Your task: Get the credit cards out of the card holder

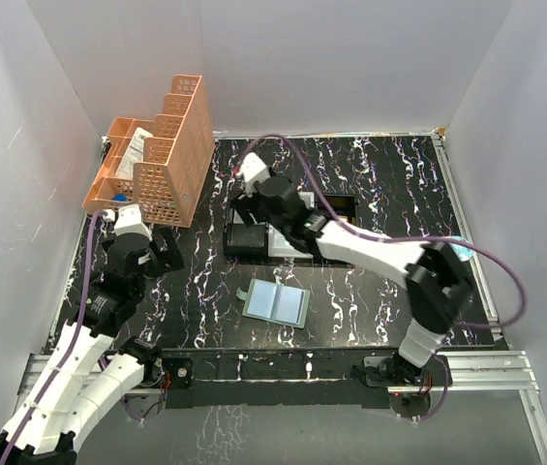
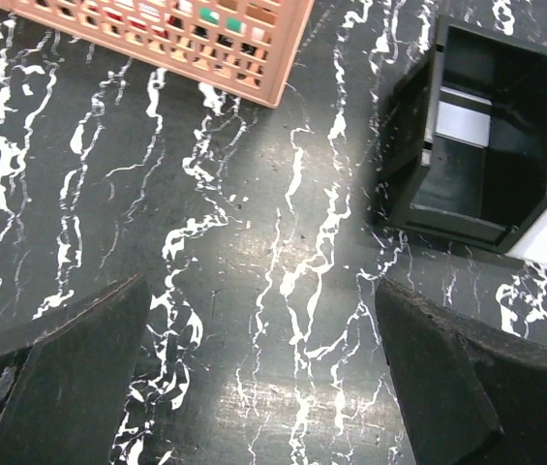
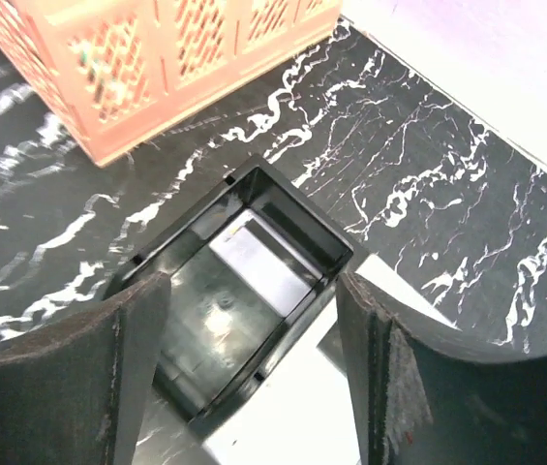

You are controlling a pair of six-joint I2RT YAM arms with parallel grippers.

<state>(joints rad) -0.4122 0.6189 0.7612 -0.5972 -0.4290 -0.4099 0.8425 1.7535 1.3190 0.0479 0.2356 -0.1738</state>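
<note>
Card holder (image 1: 276,303) lies open, and the right gripper (image 3: 249,310), jaws apart and empty above the tray (image 3: 302,208), should probably return next for any remaining card.

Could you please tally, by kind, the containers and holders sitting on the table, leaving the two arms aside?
card holder: 1
black-and-white tray: 1
orange lattice organiser: 1
Total: 3
</note>
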